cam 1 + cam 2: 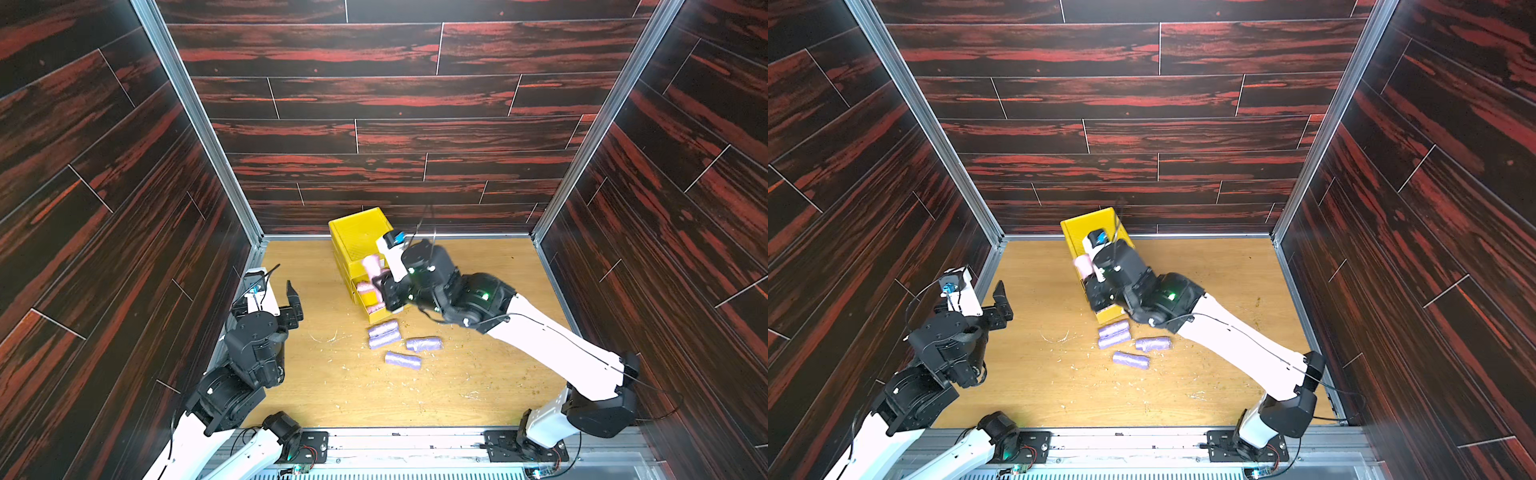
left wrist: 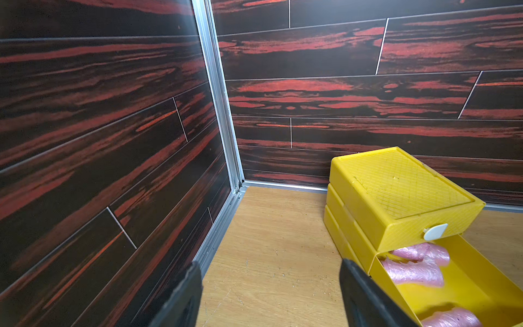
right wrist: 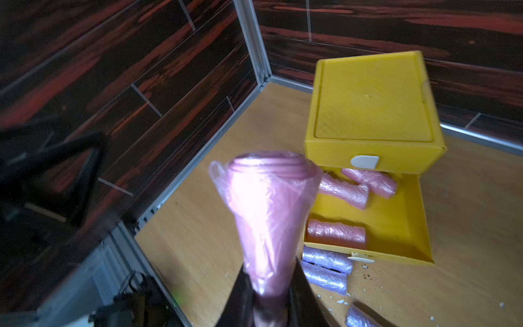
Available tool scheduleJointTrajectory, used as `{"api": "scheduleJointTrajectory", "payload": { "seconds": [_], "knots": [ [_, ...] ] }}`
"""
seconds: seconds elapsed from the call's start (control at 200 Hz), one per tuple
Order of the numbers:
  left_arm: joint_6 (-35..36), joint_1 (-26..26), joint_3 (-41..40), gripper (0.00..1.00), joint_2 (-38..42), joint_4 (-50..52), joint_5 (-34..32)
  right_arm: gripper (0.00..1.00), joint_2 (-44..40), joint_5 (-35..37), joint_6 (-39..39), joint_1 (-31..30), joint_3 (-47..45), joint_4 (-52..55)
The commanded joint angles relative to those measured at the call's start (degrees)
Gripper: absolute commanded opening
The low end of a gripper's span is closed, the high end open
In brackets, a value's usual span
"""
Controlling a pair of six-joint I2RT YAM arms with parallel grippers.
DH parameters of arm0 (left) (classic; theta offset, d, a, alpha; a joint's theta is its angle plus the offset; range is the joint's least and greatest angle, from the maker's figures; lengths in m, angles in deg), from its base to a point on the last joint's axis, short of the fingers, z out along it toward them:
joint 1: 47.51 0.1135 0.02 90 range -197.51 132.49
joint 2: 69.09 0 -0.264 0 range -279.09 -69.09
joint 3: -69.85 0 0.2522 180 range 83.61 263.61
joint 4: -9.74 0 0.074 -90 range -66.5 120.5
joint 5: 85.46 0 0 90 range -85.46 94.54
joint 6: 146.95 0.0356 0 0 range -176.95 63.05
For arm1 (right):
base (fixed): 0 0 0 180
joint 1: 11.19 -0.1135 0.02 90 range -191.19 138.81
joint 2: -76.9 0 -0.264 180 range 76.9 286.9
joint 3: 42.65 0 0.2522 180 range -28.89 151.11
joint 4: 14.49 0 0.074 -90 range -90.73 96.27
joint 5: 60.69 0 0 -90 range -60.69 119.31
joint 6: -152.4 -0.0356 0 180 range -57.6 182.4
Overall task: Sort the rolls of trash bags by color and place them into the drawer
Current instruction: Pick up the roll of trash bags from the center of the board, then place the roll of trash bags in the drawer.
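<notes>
"Pink crinkly plastic roll of trash bags (image 3: 268,215): where is it?"

"Your right gripper (image 3: 270,273) is clamped tight on its lower end and holds it raised near the yellow ribbed-plastic chest (image 3: 373,107), probably so it can join the three pink rolls (image 3: 336,235) in the pulled-out drawer (image 3: 396,215). Your left gripper (image 2: 274,294) stands wide, empty."

"Anything hidden?"

"No green rolls show; which tier is open is unclear."

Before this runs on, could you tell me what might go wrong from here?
The right gripper pinches the held pink roll only at one end, squeezing it thin; it may slip or drop askew. Three pink rolls already lie in the open drawer, so it might land on them. The lavender rolls lie close by the drawer front and could get knocked.
</notes>
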Motion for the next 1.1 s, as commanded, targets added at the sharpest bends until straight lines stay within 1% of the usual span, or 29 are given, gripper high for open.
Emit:
{"api": "scheduleJointTrajectory", "payload": {
  "seconds": [0.0,0.135,0.2,0.281,0.331,0.396,0.441,0.516,0.531,0.551,0.666,0.752,0.892,1.097],
  "knots": [
    [-0.74,0.36,1.67,0.80,-0.03,-0.69,-0.19,0.03,-0.19,-1.48,-15.21,4.26,-1.64,0.72],
    [-1.00,0.32,1.80,0.80,0.22,0.09,-0.18,0.03,-1.98,-7.32,-30.22,8.38,-7.65,-4.13],
    [-0.99,0.37,2.06,0.80,0.52,0.48,-0.33,0.03,-2.48,-8.22,-36.99,8.99,-10.56,-6.20],
    [-1.05,0.44,2.65,0.80,1.14,1.48,-0.76,0.02,-2.65,-8.48,-47.15,9.03,-14.09,-8.00],
    [-1.07,0.45,3.13,0.80,1.60,2.02,-0.97,0.02,-2.56,-9.18,-51.59,9.04,-16.25,-10.88],
    [-1.29,0.43,3.80,0.80,2.20,2.73,-1.00,0.02,-1.84,-8.73,-58.10,9.00,-17.21,-11.62],
    [-1.37,0.42,4.15,0.80,2.64,3.08,-1.15,0.03,-0.94,-7.52,-61.16,8.97,-16.54,-11.36],
    [-1.31,0.38,4.69,0.80,3.12,3.88,-1.14,0.05,0.72,-3.99,-66.61,9.01,-13.74,-6.94],
    [-1.32,0.44,4.82,0.80,3.19,4.03,-1.16,0.05,1.08,-3.34,-69.20,9.05,-13.05,-6.00],
    [-1.28,0.45,4.95,0.80,3.33,4.25,-1.21,0.06,1.52,-2.35,-70.49,9.03,-12.14,-4.94],
    [-1.09,0.45,5.08,0.80,3.94,4.85,-1.38,0.06,4.66,3.17,-74.34,9.00,-7.85,-1.28],
    [-0.98,0.45,4.88,0.80,4.19,4.79,-1.41,0.05,8.94,5.72,-75.44,9.03,-3.24,1.99],
    [-0.95,0.43,4.27,0.80,4.26,4.39,-1.24,0.03,18.93,6.08,-76.02,9.05,7.53,10.33],
    [-0.37,0.41,3.70,0.80,4.64,4.38,-1.32,0.01,33.27,5.12,-75.67,9.19,25.99,22.41]
  ]
}}
